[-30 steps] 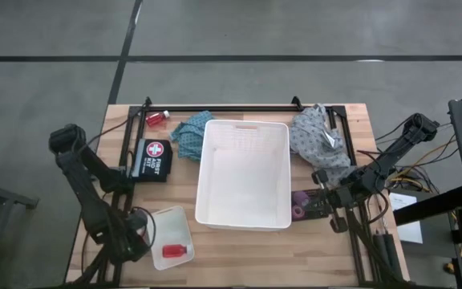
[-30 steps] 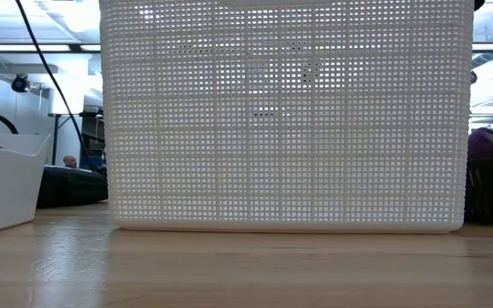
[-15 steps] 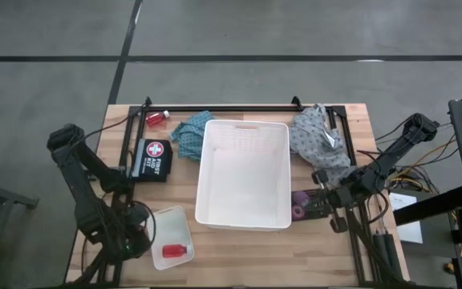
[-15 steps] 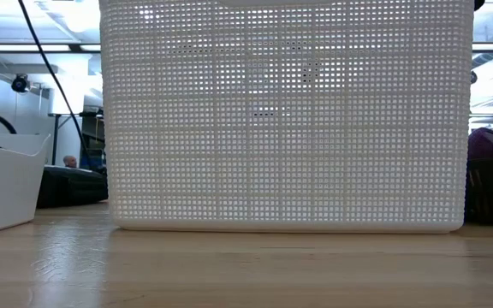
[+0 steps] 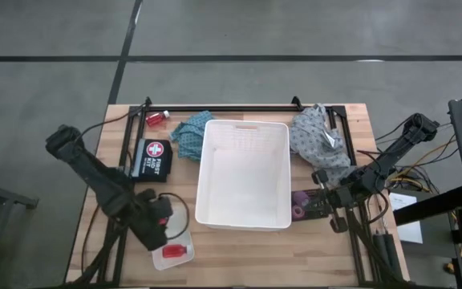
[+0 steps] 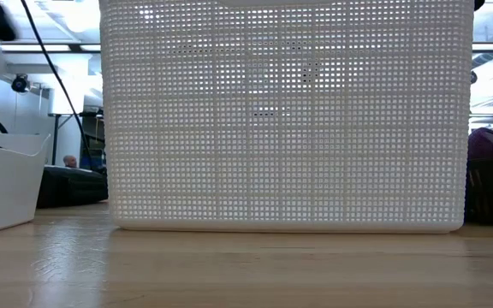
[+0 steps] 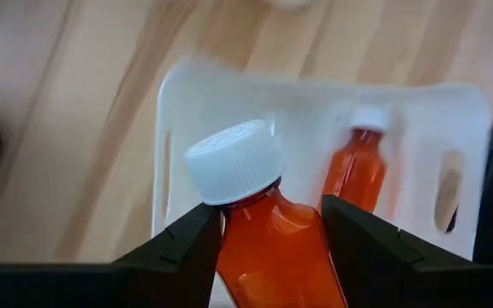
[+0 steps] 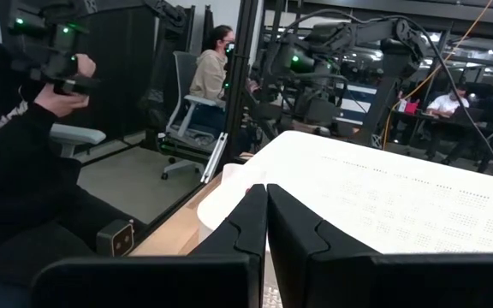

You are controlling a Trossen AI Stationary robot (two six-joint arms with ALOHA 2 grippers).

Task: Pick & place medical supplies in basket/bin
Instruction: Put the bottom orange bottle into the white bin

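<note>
My left gripper (image 5: 156, 231) hangs over the small translucent-white tray (image 5: 164, 258) at the table's near left and grips a red bottle (image 7: 274, 244) with a white cap (image 7: 234, 162). A second red bottle (image 5: 176, 251) lies in the tray. A third one (image 5: 157, 119) lies at the far left. The teal cloth (image 5: 189, 133) and grey cloth (image 5: 316, 136) lie on either side of the big white basket (image 5: 202, 172). My right gripper (image 5: 311, 202) is shut, held still high above the purple rolls (image 5: 299, 201) to the basket's right. My left gripper pinches the red bottle between its two fingers (image 7: 182, 252), on the body just below the white cap (image 7: 264, 205). The bottle is lifted clear above the tray, cap end pointing away from the wrist. The fingers come from above, pointing down.
A black first-aid pouch (image 5: 152, 159) lies left of the basket, beyond the tray. A black frame bar (image 5: 223, 107) runs along the far edge. In the low view the basket's mesh wall (image 6: 285, 115) fills most of the picture. Bare wood lies along the near edge.
My left arm has swung from the table's left edge toward the right and now hangs over the small tray, covering its far part. The tray, the bottle in it and my right arm have stayed where they were.
</note>
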